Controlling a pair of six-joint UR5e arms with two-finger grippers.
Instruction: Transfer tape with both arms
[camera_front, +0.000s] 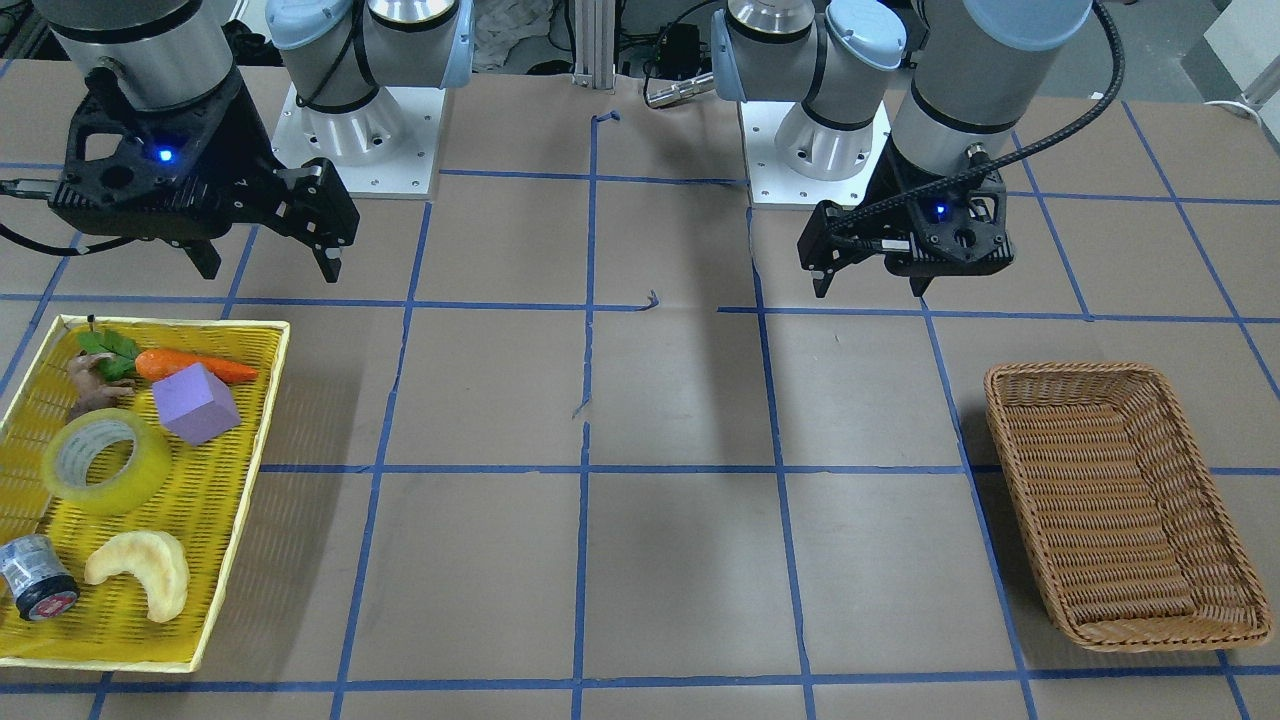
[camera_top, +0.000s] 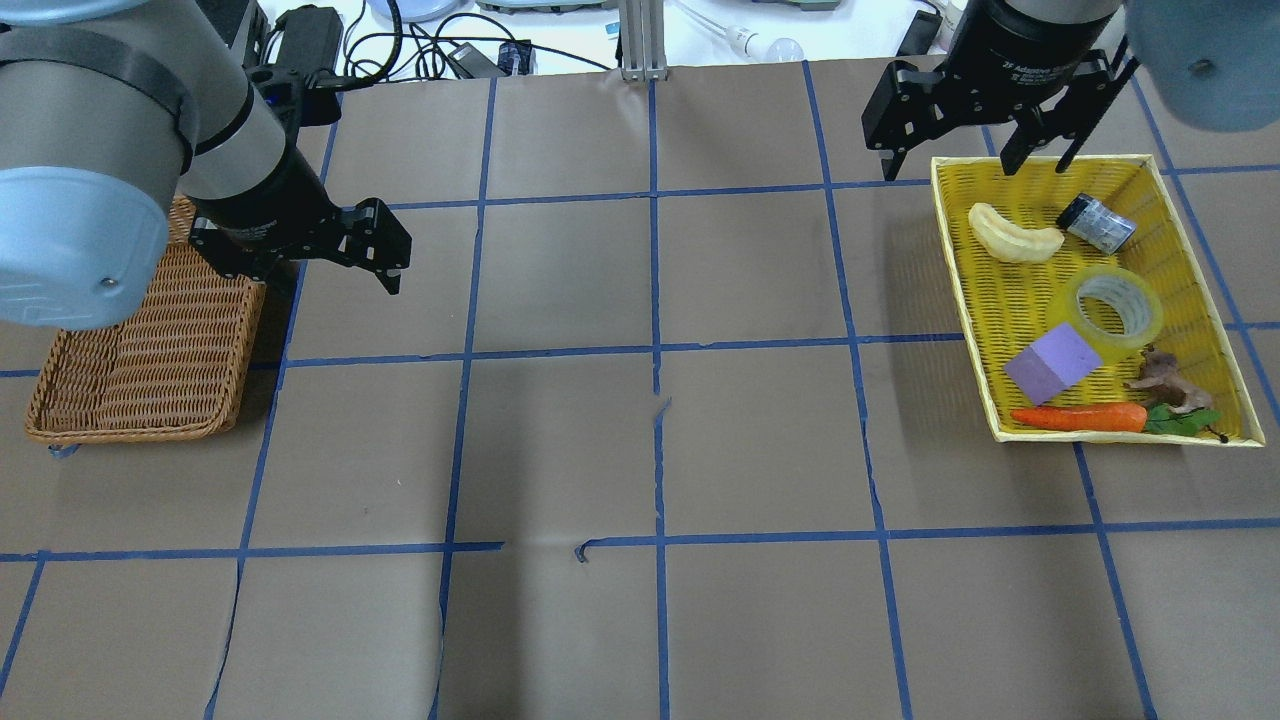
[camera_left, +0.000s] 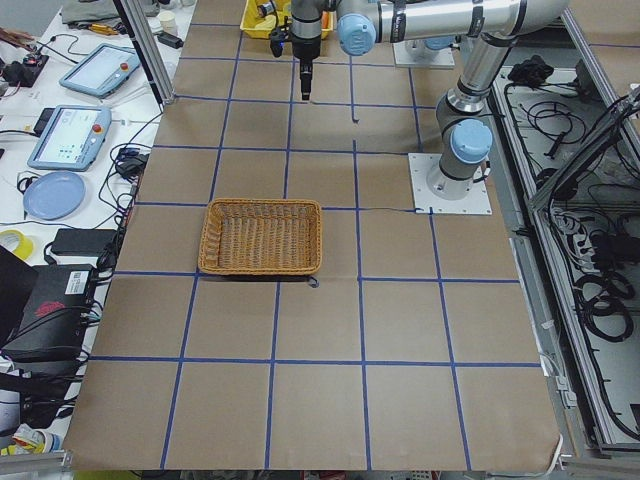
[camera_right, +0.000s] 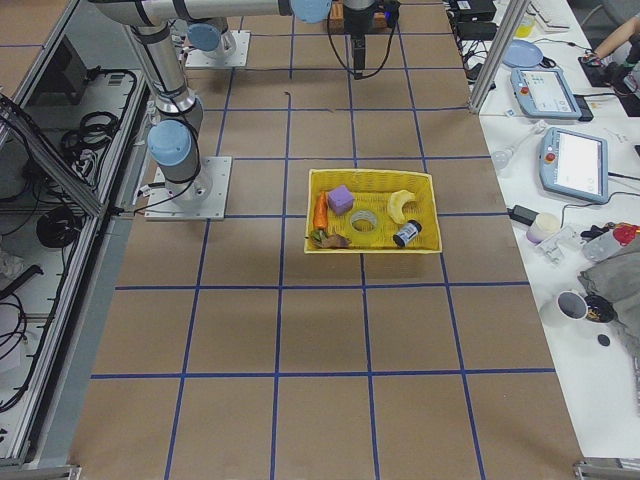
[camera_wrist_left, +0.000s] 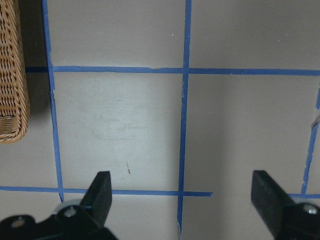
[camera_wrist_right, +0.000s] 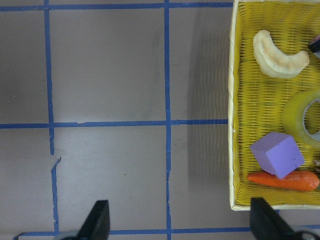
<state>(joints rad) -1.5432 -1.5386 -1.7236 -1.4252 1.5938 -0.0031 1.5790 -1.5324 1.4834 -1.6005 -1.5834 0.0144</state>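
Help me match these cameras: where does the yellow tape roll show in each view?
Front-facing: tape lower left, in yellow tray.
Overhead: tape at right.
Exterior left: too small to tell.
Exterior right: tape at centre.
Left wrist: not in it.
Right wrist: tape cut by right edge.
Shared landmark: purple block beside it.

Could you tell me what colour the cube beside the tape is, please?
Light purple; the cube shows best in the exterior front-facing view.
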